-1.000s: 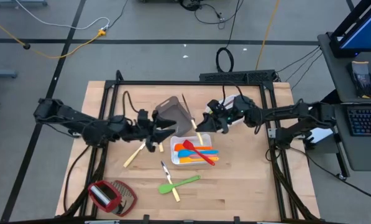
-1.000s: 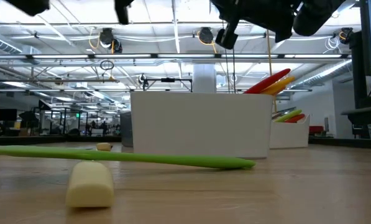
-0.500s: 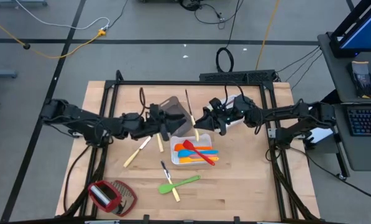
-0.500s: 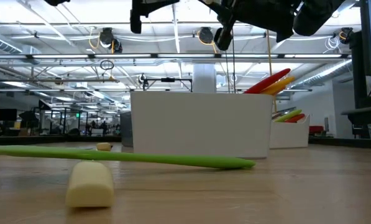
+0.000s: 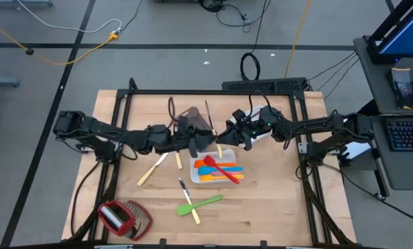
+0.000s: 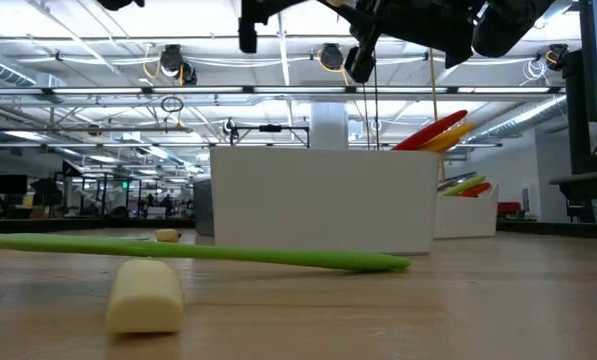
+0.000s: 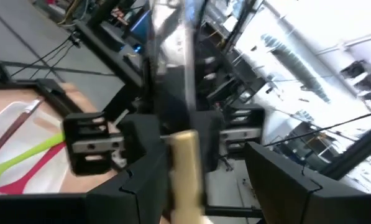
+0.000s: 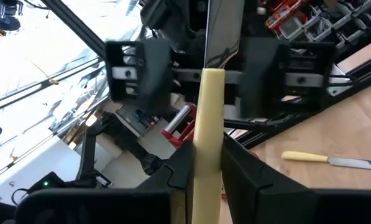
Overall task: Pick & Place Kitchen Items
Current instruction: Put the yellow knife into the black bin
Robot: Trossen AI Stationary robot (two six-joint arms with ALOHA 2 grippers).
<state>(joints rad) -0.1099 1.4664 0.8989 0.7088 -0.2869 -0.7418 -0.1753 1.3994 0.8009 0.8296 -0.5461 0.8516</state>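
**Two pincers over the trays, the right one holding a pale-handled knife**

High view: the left pincer [image 5: 192, 140] at frame centre, above the grey-brown tray [image 5: 189, 119], part open at a pale-handled knife [image 5: 171, 109]. The right pincer [image 5: 223, 136] just right of centre grips that knife [image 5: 209, 114]. White tray [image 5: 194, 164] below them holds red, orange and blue utensils [image 5: 218, 171]. On the tabletop [image 5: 275, 207]: two more knives [image 5: 151, 169], a green spatula [image 5: 205, 203], and a red-and-silver item [image 5: 116, 217] at lower left.

Low view: green spatula [image 6: 198, 252] lies across the foreground, white tray [image 6: 323, 200] behind it.

Left wrist view: pale handle [image 7: 186, 168] between the open fingers [image 7: 141, 186].

Right wrist view: pale handle [image 8: 208, 143] clamped between the fingers [image 8: 173, 180]; another knife [image 8: 328, 160] lies on the tabletop at right.
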